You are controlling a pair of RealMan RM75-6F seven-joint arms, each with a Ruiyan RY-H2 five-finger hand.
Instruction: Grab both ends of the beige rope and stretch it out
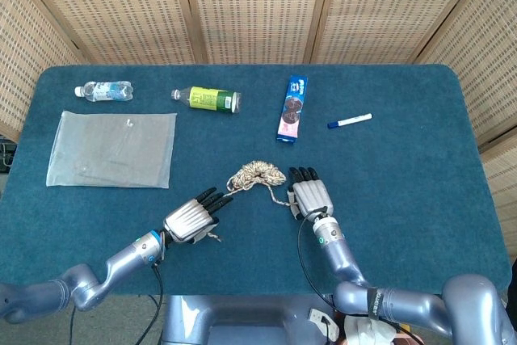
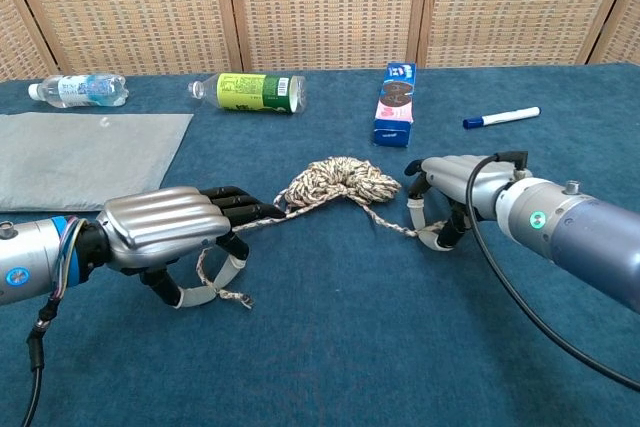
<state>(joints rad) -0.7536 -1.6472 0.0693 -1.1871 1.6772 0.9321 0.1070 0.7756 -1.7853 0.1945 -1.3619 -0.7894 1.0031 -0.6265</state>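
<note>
The beige rope (image 1: 257, 174) lies mostly as a small tangled bundle (image 2: 338, 179) on the blue table between my two hands. One strand runs left from it under the fingers of my left hand (image 1: 192, 220) (image 2: 165, 227), which pinches it against the thumb; the loose tail drops below the hand onto the cloth. Another strand runs right to my right hand (image 1: 308, 196) (image 2: 455, 187). That hand's curled fingers and thumb grip the rope's other end just above the table. The left strand bends back in a slack curve under my left hand.
Along the far side lie a clear water bottle (image 1: 103, 90), a green-labelled bottle (image 1: 208, 100), a blue cookie box (image 1: 292, 109) and a blue-capped marker (image 1: 349, 121). A clear plastic bag (image 1: 113, 149) lies flat at the left. Wicker screens stand behind the table.
</note>
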